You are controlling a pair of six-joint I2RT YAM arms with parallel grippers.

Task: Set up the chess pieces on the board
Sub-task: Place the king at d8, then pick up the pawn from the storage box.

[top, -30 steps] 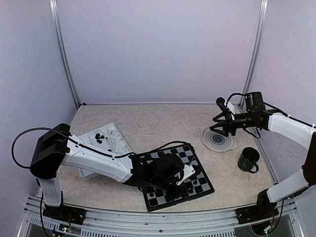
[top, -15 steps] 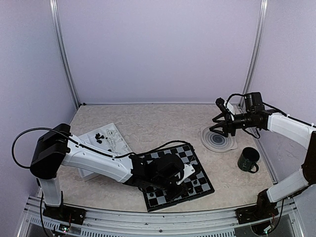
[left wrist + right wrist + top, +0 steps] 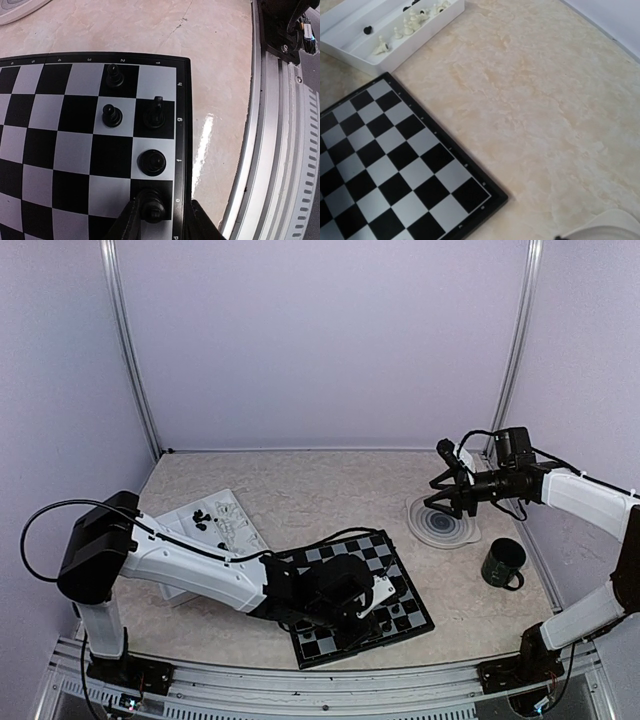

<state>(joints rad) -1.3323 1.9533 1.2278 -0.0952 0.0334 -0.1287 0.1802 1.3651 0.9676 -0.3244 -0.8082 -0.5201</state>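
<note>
The left arm stretches from its base across the beige table (image 3: 320,490), and the left gripper (image 3: 380,612) sits low over the near right part of the board (image 3: 372,548); its jaws are too small to read here. Behind the arm lies a white tray (image 3: 232,508) holding chess pieces (image 3: 203,517). The right gripper (image 3: 440,480) hangs above a round grey plate (image 3: 443,525), fingers apart. A dark green mug (image 3: 503,563) stands just beside the plate.
</note>
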